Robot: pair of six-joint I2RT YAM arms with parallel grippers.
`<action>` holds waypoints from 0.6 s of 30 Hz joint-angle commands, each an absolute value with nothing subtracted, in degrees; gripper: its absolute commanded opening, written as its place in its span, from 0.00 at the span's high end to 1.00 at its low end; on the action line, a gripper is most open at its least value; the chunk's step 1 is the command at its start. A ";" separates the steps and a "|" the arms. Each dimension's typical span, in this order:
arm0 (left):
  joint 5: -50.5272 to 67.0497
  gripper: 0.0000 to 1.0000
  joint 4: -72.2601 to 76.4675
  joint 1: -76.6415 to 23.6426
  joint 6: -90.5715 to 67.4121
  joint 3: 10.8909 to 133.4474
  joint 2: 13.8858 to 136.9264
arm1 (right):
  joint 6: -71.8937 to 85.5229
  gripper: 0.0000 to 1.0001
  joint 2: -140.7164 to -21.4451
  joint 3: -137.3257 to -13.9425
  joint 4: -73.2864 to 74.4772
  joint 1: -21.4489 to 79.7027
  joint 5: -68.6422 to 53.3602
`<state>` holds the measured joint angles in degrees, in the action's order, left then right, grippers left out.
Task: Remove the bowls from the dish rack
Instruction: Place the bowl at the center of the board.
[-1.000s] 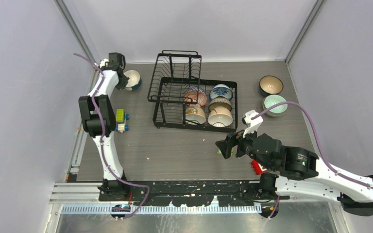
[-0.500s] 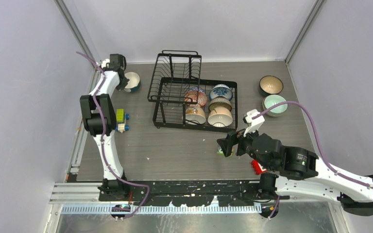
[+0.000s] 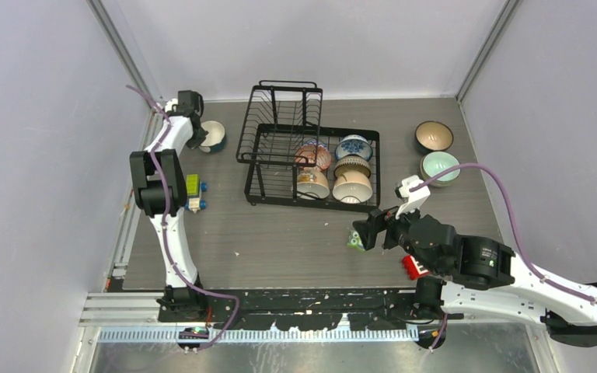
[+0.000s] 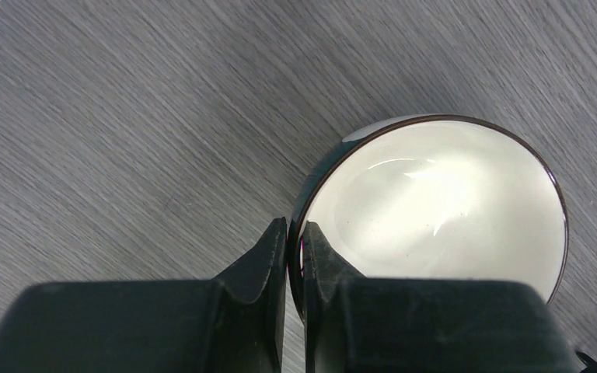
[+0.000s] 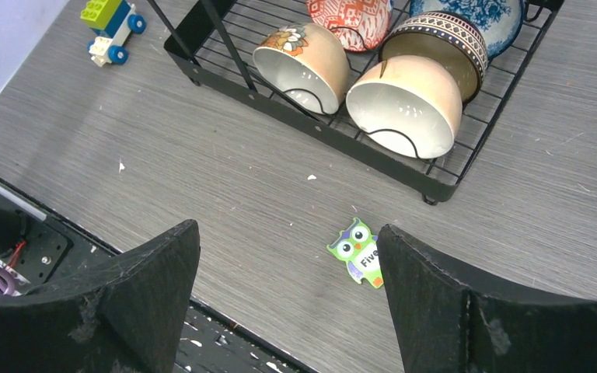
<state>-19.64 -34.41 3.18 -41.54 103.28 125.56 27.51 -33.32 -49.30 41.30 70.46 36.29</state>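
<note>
Left gripper: we find it clenched on the rim of the cream-lined bowl. One of the fingers is outside the wall and the other inside.
Cream-lined bowl: it is mouth up at the far left of the table, apart from the dish rack. We cannot tell whether it rests on the wood or hangs just above it.
Change on the left: against a second ago, the bowl and the gripper sit a little nearer to us. The bowl's mouth faces more squarely upward.
Right gripper: released, jaws spread wide and holding nothing, it hovers above the table in front of the rack. The owl card lies below it.
Change on the right: the arm has drifted slightly rightward. We now see more of the owl card and of the red block.
Still in the rack's lower tray: we count six.
- reddish patterned bowl
- two blue-patterned bowls
- brown-banded bowl
- orange-marked cream bowl
- plain cream bowl

None of them has moved.
Already out: the dark teal bowl and the mint green bowl sit near each other on the table, right of the rack, unchanged.
Toy blocks: they are beside the left arm, where they were.
</note>
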 commanded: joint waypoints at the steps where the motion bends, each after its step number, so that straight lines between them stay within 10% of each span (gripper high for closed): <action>1: -21.18 0.89 -31.37 3.60 -40.79 104.17 125.08 | 27.42 0.12 -32.42 -51.50 40.65 70.79 38.60; 18: -18.00 0.44 -34.51 3.65 -42.73 103.73 116.54 | 28.46 0.12 -29.76 -52.55 42.48 70.80 39.03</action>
<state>-19.05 -34.22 3.18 -41.43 103.28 124.88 27.57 -30.83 -50.19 42.74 70.46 37.47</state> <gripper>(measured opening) 0.517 0.877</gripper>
